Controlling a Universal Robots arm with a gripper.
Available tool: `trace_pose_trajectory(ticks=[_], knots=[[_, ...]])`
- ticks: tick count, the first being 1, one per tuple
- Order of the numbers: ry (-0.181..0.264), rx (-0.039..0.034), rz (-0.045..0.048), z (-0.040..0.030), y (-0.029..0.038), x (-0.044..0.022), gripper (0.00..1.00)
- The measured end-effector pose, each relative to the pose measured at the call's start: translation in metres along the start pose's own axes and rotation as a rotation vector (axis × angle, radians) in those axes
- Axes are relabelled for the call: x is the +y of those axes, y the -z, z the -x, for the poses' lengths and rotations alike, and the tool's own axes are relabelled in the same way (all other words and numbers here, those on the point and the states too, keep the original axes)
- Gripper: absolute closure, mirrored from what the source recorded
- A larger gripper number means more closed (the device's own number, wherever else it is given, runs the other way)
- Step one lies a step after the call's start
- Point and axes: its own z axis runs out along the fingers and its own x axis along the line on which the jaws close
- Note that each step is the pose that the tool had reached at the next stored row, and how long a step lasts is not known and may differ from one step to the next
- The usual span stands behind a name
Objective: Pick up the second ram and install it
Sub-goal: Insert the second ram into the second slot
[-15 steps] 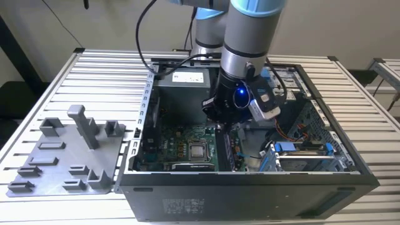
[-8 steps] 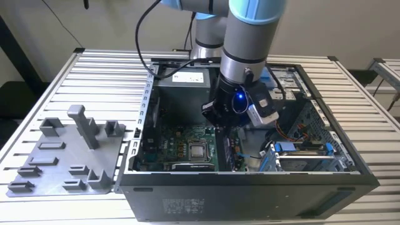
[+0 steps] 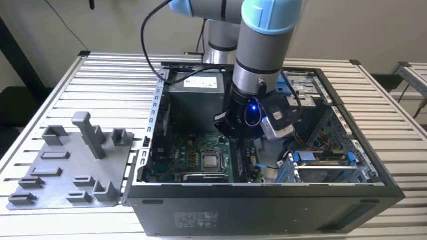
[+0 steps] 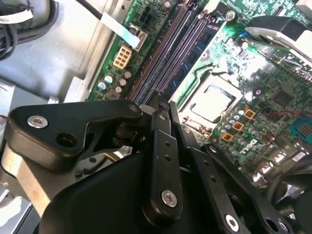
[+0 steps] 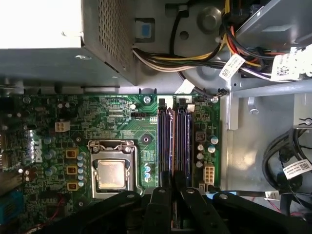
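Jaws (image 4: 161, 105) pinched together over the second ram (image 5: 182, 141), seated among motherboard (image 5: 122, 131) slots.

An open computer case (image 3: 347, 200) lies on the slatted worktop (image 3: 113, 85). The arm (image 3: 263, 50) reaches down into it, its gripper (image 3: 248, 131) low over the green motherboard (image 3: 200, 160). A grey holder tray (image 3: 67, 170) sits just beside the case, on the exterior view's left.

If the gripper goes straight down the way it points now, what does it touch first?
Most likely the RAM slots on the motherboard: in both wrist views the gripper points at their near end. Whether a stick is between the fingers, and how near the slots are, cannot be told.
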Motion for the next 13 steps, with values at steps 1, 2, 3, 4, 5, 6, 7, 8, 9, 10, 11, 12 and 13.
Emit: trace_pose_trajectory(ticks=[1, 2, 3, 4, 5, 6, 7, 8, 9, 10, 11, 12, 13], knots=[[-0.002, 0.0000, 0.0001, -0.0004, -0.0010, -0.0002, 0.86], [-0.003, 0.0000, -0.0001, -0.0006, -0.0018, -0.0004, 0.86], [-0.005, 0.0001, -0.0001, -0.0009, -0.0026, -0.0006, 0.86], [-0.006, 0.0000, 0.0000, -0.0011, -0.0036, -0.0008, 0.86], [-0.008, 0.0001, 0.0000, -0.0013, -0.0045, -0.0010, 0.86], [-0.010, 0.0001, 0.0001, -0.0016, -0.0057, -0.0013, 0.86], [-0.011, 0.0002, -0.0001, -0.0017, -0.0065, -0.0015, 0.86], [-0.012, 0.0002, -0.0002, -0.0018, -0.0070, -0.0017, 0.86], [-0.013, 0.0002, -0.0003, -0.0019, -0.0074, -0.0019, 0.86], [-0.013, 0.0002, -0.0001, -0.0019, -0.0078, -0.0019, 0.86], [-0.013, 0.0002, -0.0001, -0.0019, -0.0084, -0.0019, 0.86], [-0.013, 0.0001, -0.0002, -0.0019, -0.0094, -0.0018, 0.86], [-0.013, 0.0001, -0.0007, -0.0019, -0.0101, -0.0019, 0.86]])
